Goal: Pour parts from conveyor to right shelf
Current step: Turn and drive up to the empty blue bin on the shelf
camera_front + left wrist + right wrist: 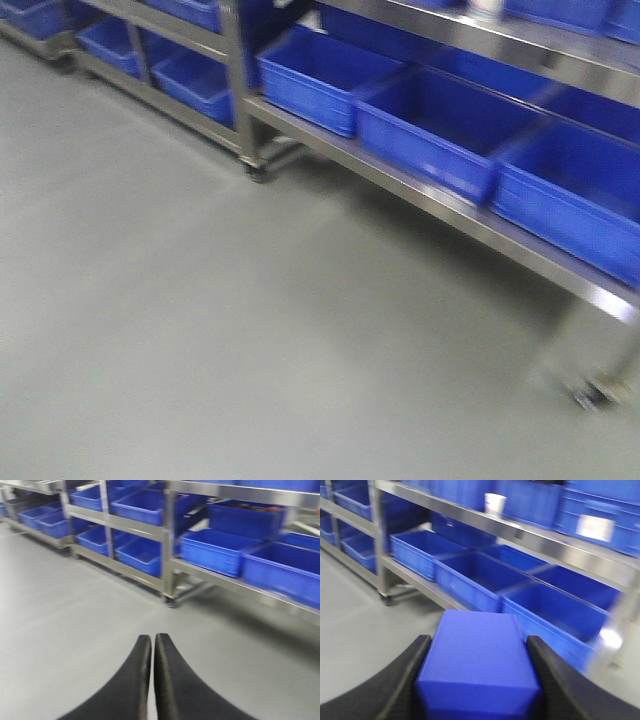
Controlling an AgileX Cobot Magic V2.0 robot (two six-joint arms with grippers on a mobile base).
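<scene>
Right hand [477,647] clamps 1 blue part [477,672], left hand [152,641] shut and empty, right shelf [545,542] close ahead, pour not yet done

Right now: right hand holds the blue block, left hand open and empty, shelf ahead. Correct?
No. The left hand is shut, not open, per the left wrist view; it is empty. The rest stands: right hand holds the blue block, shelf ahead.
</scene>
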